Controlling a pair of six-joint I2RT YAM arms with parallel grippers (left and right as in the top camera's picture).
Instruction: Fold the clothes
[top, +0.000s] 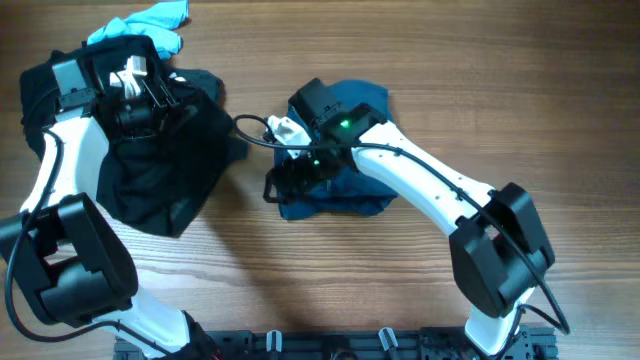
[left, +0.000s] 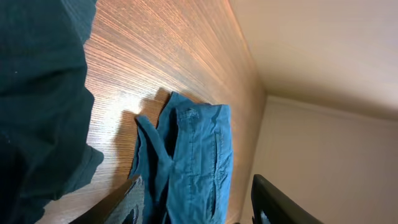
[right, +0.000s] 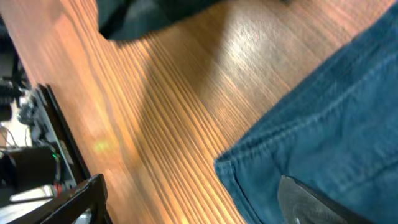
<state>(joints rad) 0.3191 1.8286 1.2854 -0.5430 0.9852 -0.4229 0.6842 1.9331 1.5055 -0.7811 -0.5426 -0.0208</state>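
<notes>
A folded dark blue garment (top: 345, 150) lies mid-table. My right gripper (top: 292, 178) is open at its left edge. In the right wrist view (right: 196, 208) one finger rests over the blue cloth (right: 336, 118) and the other is over bare wood. A black garment (top: 165, 160) lies spread at the left. My left gripper (top: 140, 85) is open above its top part. In the left wrist view its fingers (left: 199, 211) frame the dark blue garment; a light blue garment (left: 196, 155) lies at the table's back left (top: 150, 20).
The black cloth fills the left of the left wrist view (left: 37, 93) and shows at the top of the right wrist view (right: 143, 12). Bare wooden table (top: 400, 290) lies in front. The arm bases stand at the front edge.
</notes>
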